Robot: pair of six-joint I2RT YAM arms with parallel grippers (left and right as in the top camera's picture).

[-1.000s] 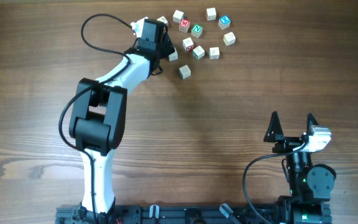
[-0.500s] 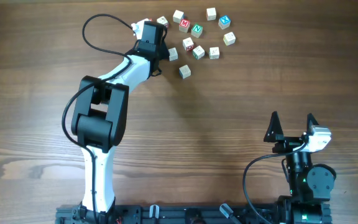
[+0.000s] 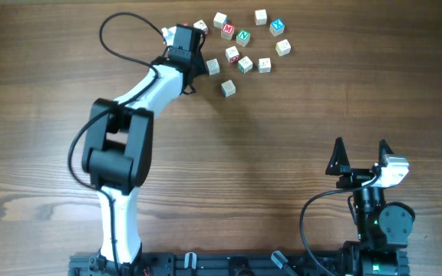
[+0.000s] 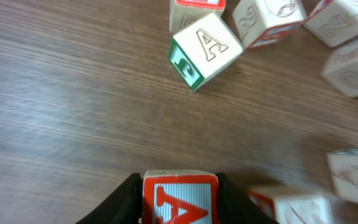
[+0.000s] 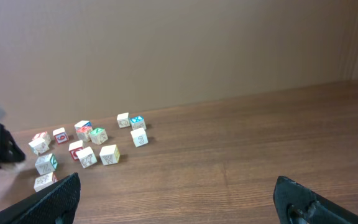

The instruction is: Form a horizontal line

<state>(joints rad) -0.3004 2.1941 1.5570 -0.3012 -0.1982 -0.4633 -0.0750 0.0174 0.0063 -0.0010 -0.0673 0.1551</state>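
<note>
My left gripper (image 3: 186,47) is at the left edge of the cube cluster at the back of the table. In the left wrist view it (image 4: 179,190) is shut on a pale wooden cube with a red "A" (image 4: 180,202), held between the black fingers (image 4: 126,202). From overhead the arm hides that cube. The red "M" cube (image 3: 228,29) lies loose in the cluster. No row of touching cubes shows; the cubes lie scattered. My right gripper (image 3: 359,153) is open and empty at the front right, also in its wrist view (image 5: 179,205).
Loose cubes lie around the left gripper: a carved "A" cube with a green side (image 4: 205,50), one close at its right (image 4: 284,205), a green "N" (image 3: 243,35), a blue-lettered one (image 3: 277,27) and a lone cube (image 3: 228,89) nearer the front.
The left arm's elbow has swung a little to the left. Its gripper has stayed at the cluster's left edge. The right arm has not moved.
</note>
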